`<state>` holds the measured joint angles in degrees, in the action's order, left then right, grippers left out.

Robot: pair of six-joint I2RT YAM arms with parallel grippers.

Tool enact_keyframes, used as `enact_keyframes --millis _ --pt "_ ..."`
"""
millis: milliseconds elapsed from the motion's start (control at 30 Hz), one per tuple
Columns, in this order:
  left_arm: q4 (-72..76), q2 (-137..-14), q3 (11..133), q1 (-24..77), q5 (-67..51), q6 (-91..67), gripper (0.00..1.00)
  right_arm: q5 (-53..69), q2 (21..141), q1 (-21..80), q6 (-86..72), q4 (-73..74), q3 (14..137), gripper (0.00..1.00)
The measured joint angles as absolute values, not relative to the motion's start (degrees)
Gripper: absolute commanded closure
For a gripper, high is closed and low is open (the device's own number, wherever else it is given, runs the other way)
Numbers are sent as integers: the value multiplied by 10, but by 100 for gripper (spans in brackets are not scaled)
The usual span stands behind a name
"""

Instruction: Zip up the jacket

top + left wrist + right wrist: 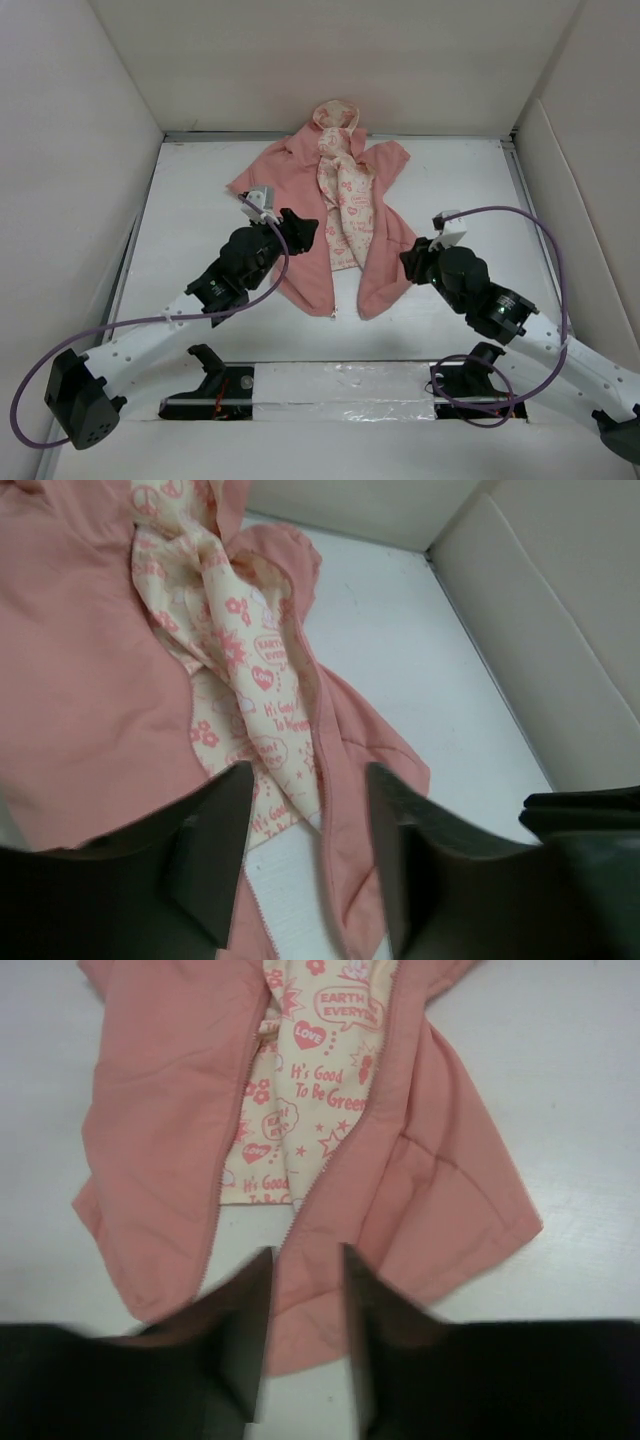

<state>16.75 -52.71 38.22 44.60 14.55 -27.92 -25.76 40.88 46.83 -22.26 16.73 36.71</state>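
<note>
The salmon-pink jacket (300, 215) lies flat and unzipped in the middle of the table, hood at the far end, cream printed lining (345, 205) showing between its two front panels. My left gripper (300, 232) is open and empty, hovering over the left panel; in the left wrist view (308, 850) its fingers straddle the zipper edge of the right panel (360, 780). My right gripper (412, 260) is open and empty beside the right panel's lower edge; in the right wrist view (305, 1330) its fingers frame that panel's bottom hem (400, 1230).
White walls (80, 150) enclose the white table (190, 200) on the left, back and right. Purple cables (540, 240) loop off both arms. The arm bases (210, 385) sit at the near edge.
</note>
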Motion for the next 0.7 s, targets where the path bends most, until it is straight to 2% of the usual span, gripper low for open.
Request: enact_keyframes --millis 33,100,133,200,433,633,700 --pt "158 -528 382 446 139 -281 78 -250 410 468 -220 163 367 100" --pt "140 -536 382 449 130 -283 87 -241 408 468 -218 156 367 100" --pt "131 -537 382 452 125 -283 96 -239 408 468 -218 155 368 100" --pt "118 -540 382 469 125 -283 100 -235 408 468 -216 155 368 100" --pt "33 -626 400 559 184 -299 100 -233 400 468 -212 161 370 100" --pt "-48 -668 404 581 212 -335 87 -233 378 465 -214 162 370 100" --pt "-56 -665 401 581 211 -344 85 -231 375 464 -216 160 368 100"
